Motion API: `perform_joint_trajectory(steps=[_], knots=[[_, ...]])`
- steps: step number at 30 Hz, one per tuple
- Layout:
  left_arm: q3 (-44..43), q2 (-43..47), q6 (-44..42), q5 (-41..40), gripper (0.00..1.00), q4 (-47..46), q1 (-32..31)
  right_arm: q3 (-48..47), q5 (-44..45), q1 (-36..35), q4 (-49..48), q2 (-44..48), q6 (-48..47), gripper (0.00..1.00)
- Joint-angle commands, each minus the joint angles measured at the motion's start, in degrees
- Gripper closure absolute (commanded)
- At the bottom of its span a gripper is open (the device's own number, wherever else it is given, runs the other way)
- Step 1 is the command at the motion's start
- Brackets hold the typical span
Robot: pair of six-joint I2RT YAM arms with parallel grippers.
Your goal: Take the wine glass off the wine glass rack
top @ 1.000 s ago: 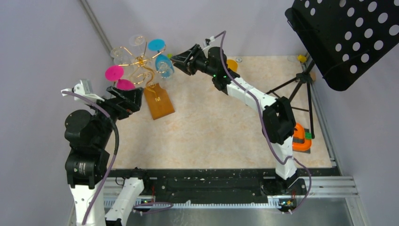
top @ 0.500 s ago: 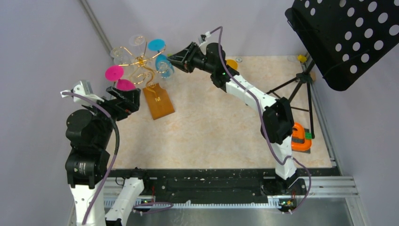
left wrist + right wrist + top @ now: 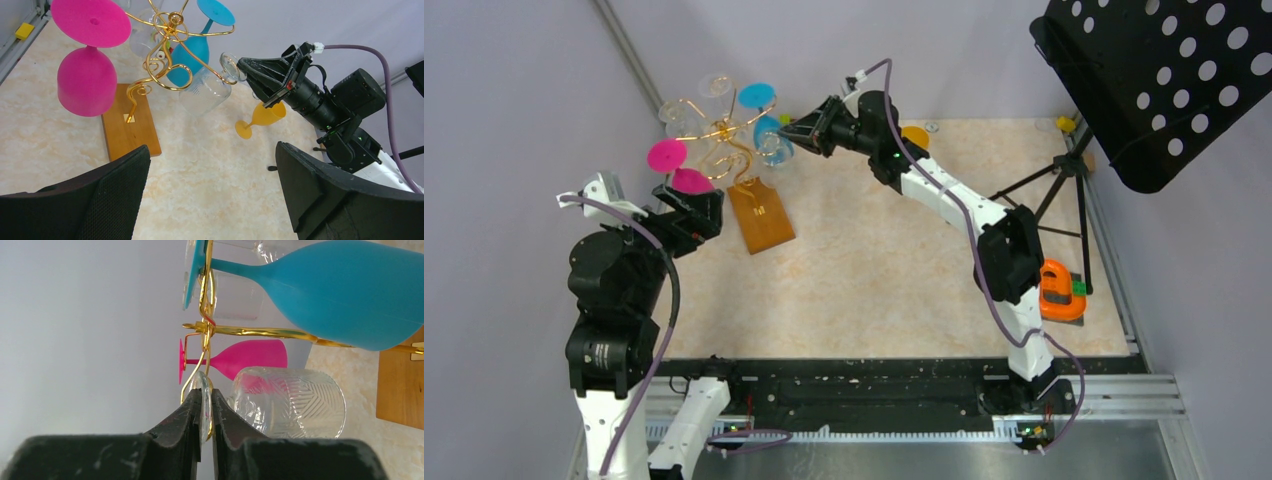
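- The clear cut-pattern wine glass (image 3: 290, 402) hangs on the gold wire rack with curled arms and a brown wooden base (image 3: 131, 129). It sits in the upper left of the top view, on the side of the rack that faces the right arm (image 3: 944, 195).
- The right arm's jaws are nearly closed on the thin rim of the glass's round foot (image 3: 204, 390), at the lower middle of the right wrist view. The foot stands edge-on between the two fingertips.
- A strand of the gold wire runs down beside the foot into the same gap. I cannot tell whether the wire is pinched as well.
- The glass's long axis runs off to one side of the jaws. In the right wrist view the bowl lies to the right of the foot, and in the left wrist view it slants down and to the left.
- My judgement is that the foot has to slide out along its wire curl, back towards the right arm, and not sideways into the neighbours.
- The blue wine glass (image 3: 345, 287) hangs just beside the clear bowl, and the magenta wine glass (image 3: 245, 355) lies behind it.
- The left arm's jaws are wide open and hold nothing. They sit at the bottom of the left wrist view, above the bench (image 3: 210, 170) and near the wooden base, so the right arm is plainly the nearer one.
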State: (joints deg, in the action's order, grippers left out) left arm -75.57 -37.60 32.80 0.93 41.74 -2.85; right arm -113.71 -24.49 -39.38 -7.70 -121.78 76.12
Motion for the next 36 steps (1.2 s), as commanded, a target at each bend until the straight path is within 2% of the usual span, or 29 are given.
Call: perform_joint_trajectory(steps=[1, 5, 8, 9, 14, 29, 36], knots=[[-0.1, 0.3, -0.8, -0.4, 0.01, -0.7, -0.1, -2.1, -1.6, -0.8, -0.8, 1.3, 0.4, 0.9], [0.0, 0.4, -0.9, -0.4, 0.01, -0.6, -0.1, -1.6, -2.2, -0.8, -1.1, 1.9, 1.0, 0.83], [0.0, 0.3, -0.8, -0.4, 0.01, -0.7, -0.1, -1.4, -2.8, -0.9, -1.4, 2.1, 1.4, 0.82], [0.1, 0.3, -0.8, -0.4, 0.01, -0.8, -0.1, -1.2, -3.0, -0.9, -1.8, 2.2, 1.5, 0.83], [0.1, 0.0, -0.6, -0.4, 0.01, -1.0, -0.1, 1.8, -2.2, -0.9, -5.1, 3.4, 2.6, 1.0], [0.9, -0.1, 0.6, -0.4, 0.01, -2.5, -0.1, 6.4, -3.7, -2.0, -12.1, 10.1, 3.2, 1.0], [1.2, 0.0, 1.0, -0.4, 0.01, -2.7, -0.1, 5.9, -4.8, -2.6, -13.5, 9.5, 3.4, 1.0]])
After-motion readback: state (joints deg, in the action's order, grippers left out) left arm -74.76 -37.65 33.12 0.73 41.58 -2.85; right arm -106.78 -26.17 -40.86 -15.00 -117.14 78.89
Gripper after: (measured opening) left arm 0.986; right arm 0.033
